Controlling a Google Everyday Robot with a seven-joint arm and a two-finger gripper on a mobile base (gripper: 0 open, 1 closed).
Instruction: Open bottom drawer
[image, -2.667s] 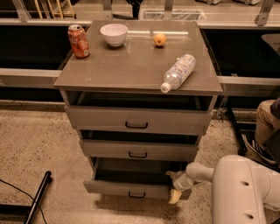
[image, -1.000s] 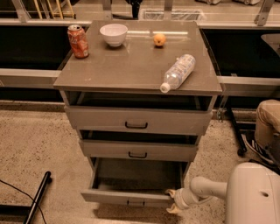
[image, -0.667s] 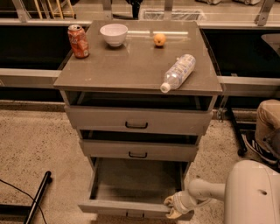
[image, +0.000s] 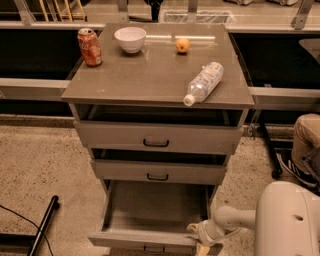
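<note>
While the top drawer (image: 157, 138) and middle drawer (image: 158, 172) sit only a little ajar, the bottom drawer (image: 145, 239) stands far out from the cabinet, its front panel close to the lower edge of the view and its grey floor open to sight from above. Its small black handle (image: 154, 248) shows at the centre of the front, partly cut off by the frame edge. The claw (image: 202, 240) is at the right end of that front panel, right at the drawer's front right corner and to the right of the handle; it looks to be touching the panel there, but it is spread wide, not closed on the edge. A pale arm (image: 234, 218) runs from the claw up and to the right into the robot's rounded white body (image: 290, 220), which fills the lower right corner. On the bench (image: 145, 75) above the drawers, a red can (image: 90, 47) stands at the back left, a white bowl (image: 130, 39) just to its right, and a small orange fruit (image: 183, 45) further right along the back. A clear bottle (image: 203, 83) lies on its side near the front right, its cap pointing toward the front edge. A black bar (image: 44, 226) lies on the speckled floor at lower left, well apart from the drawer.
</note>
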